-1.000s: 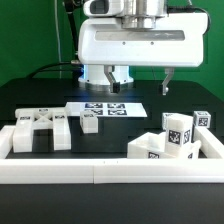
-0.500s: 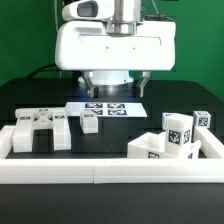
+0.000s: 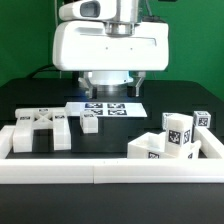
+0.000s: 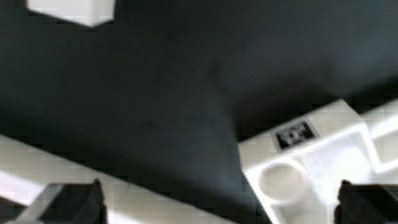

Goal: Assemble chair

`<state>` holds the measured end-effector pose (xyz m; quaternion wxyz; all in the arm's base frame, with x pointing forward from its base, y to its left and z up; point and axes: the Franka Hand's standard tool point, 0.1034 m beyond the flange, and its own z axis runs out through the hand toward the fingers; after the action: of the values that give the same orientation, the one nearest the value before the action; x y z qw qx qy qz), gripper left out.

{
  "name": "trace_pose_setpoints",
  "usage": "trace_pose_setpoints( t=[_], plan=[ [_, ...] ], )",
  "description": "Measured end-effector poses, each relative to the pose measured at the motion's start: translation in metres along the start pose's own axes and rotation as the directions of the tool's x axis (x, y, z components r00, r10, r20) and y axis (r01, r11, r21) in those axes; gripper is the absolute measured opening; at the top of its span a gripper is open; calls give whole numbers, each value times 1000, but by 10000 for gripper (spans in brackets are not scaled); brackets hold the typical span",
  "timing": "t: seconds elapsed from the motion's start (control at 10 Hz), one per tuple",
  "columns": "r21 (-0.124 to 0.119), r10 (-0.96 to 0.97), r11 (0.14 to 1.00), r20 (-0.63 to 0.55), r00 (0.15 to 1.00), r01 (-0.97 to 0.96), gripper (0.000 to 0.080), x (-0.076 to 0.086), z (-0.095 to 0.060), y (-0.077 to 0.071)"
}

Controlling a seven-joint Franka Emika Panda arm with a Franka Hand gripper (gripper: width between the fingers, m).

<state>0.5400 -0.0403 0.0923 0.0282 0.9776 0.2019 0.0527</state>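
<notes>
Lying at the exterior view's left: flat chair slab [image 3: 40,128] on the black tabletop [image 3: 30,100], small block [image 3: 90,122] just beside it.
Middle: gripper [image 4: 217,203] hangs over the tabletop near the marker board [image 3: 105,108], jaws wide apart, holding nothing.
Right: clustered chair parts [image 3: 172,138] behind the border rail [image 3: 100,172].

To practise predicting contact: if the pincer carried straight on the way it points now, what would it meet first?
Probably the black table between the fingers of the open pincer; a white tagged part lies close beside one finger; depth unclear.
</notes>
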Motion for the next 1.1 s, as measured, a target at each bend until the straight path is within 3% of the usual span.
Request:
trace_pose_setpoints(
  t=[0.3, 0.5, 0.6, 0.8, 0.9, 1.1],
  plan=[
    [7, 32, 999, 37, 999, -33, 649, -39, 14, 8],
    [14, 39, 999, 49, 998, -39, 649, -40, 16, 7],
    [34, 49, 998, 80, 996, -52, 649, -41, 17, 2],
    [103, 80, 989, 251, 965, -109, 649, -37, 14, -4],
    [99, 92, 987, 268, 959, -123, 649, -34, 18, -3],
    [122, 77, 983, 403, 912, -137, 649, -50, 27, -10]
  ],
)
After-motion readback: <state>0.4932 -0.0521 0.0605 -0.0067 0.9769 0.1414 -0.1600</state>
